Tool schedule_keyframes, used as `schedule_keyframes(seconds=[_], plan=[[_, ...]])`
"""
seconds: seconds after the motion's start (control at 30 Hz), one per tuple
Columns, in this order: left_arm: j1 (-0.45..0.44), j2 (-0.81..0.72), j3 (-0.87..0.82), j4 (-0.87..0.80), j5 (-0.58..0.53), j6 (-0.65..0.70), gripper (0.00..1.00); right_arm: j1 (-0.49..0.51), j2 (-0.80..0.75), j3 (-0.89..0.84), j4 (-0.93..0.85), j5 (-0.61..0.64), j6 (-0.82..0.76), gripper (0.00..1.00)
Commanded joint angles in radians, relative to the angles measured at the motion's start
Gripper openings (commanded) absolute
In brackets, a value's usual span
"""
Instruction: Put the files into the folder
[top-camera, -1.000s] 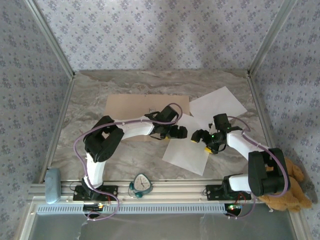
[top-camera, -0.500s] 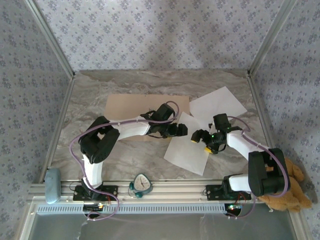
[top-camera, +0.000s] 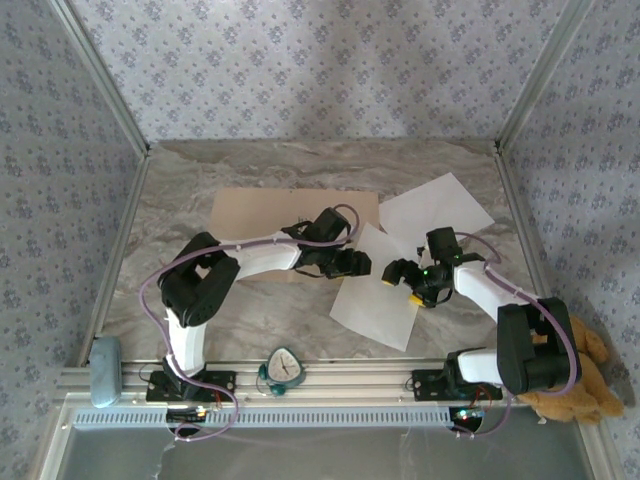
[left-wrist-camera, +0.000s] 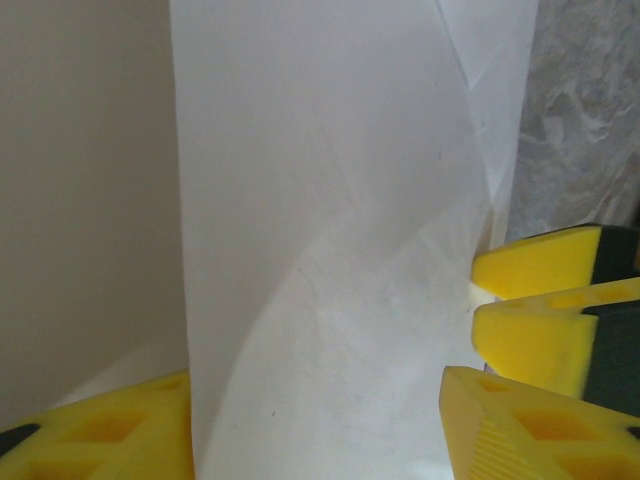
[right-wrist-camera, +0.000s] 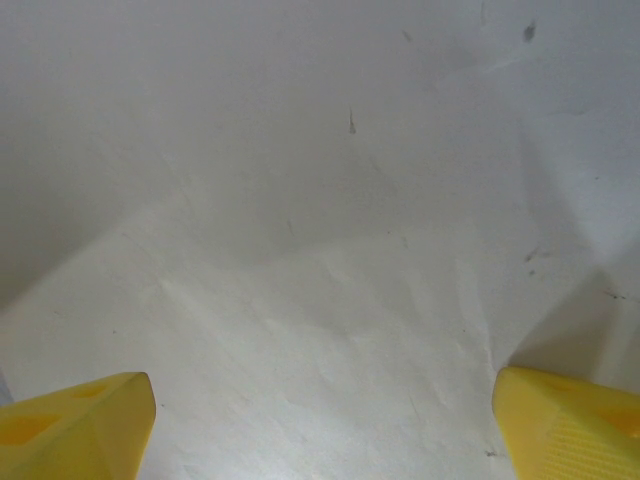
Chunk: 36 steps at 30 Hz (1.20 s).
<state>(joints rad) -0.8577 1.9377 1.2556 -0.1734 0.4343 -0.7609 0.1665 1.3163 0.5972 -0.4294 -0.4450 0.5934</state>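
Left hand (top-camera: 360, 264): fingers (left-wrist-camera: 520, 420) stand apart, low at the left edge of the near sheet. No clamp on the paper is evident.
Right hand (top-camera: 398, 280): fingers are spread wide just above the same sheet, close beside the left hand.
Near sheet (top-camera: 375, 305): 1 of the 2 files. It lies on the bench (top-camera: 250, 310), just right of the folder and not inside it.
Far sheet (top-camera: 440, 205): the other file. It lies further back and to the right, with neither hand on it.
Folder (top-camera: 260, 215): flat on the bench, partly under the left arm.
Risk 1, creasing: the sheet is thin and its left edge is raised, so fingers pinching that edge may buckle it.
Risk 2, collision: the 2 hands work almost tip to tip. A small drift of either may knock the other or tear the paper between them.
Risk 3, displacement: a drag toward the folder may push the folder away, or slide the sheet under it rather than in.
Risk 4, carry-along: if the sheets overlap, moving 1 may shift the other.
Hidden 1: the left arm covers the folder's near edge, so it cannot be told whether the folder is open or shut.
Hidden 2: the clip is too small to make out.
Hidden 3: whether the 2 sheets touch or overlap cannot be told.
Hidden 4: whether any fingertip touches the paper cannot be told.
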Motion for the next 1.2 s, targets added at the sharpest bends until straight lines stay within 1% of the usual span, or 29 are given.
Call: schedule_keyframes(seconds=[0.0,0.3,0.4,0.47,0.57,0.8,0.87,0.93,1.1,1.17], plan=[[-0.019,0.034,0.072,-0.077,0.023,0.049,0.57,0.004,0.004,-0.012,-0.031,0.001,-0.006,0.90],[-0.020,0.055,0.084,-0.089,0.027,0.049,0.48,0.002,0.022,0.005,-0.031,-0.009,-0.011,0.90],[-0.020,0.063,0.093,-0.118,0.016,0.059,0.45,0.004,0.021,0.007,-0.024,-0.013,-0.012,0.90],[-0.018,0.069,0.094,-0.128,0.015,0.063,0.42,0.005,0.021,0.008,-0.023,-0.011,-0.009,0.90],[-0.015,0.070,0.097,-0.134,0.021,0.064,0.32,0.005,0.029,0.018,-0.025,-0.018,-0.017,0.90],[-0.011,0.062,0.099,-0.152,0.023,0.068,0.17,0.008,0.022,0.033,-0.036,-0.029,-0.030,0.90],[-0.009,0.051,0.098,-0.153,0.023,0.068,0.10,0.007,0.016,0.036,-0.034,-0.040,-0.034,0.91],[-0.006,0.033,0.094,-0.152,0.023,0.063,0.05,0.009,0.002,0.041,-0.033,-0.055,-0.037,0.91],[0.012,-0.051,0.070,-0.153,0.016,0.041,0.01,0.009,-0.082,0.064,-0.042,-0.118,-0.061,0.93],[0.017,-0.101,0.063,-0.166,0.007,0.032,0.00,0.006,-0.119,0.081,-0.051,-0.171,-0.065,0.95]])
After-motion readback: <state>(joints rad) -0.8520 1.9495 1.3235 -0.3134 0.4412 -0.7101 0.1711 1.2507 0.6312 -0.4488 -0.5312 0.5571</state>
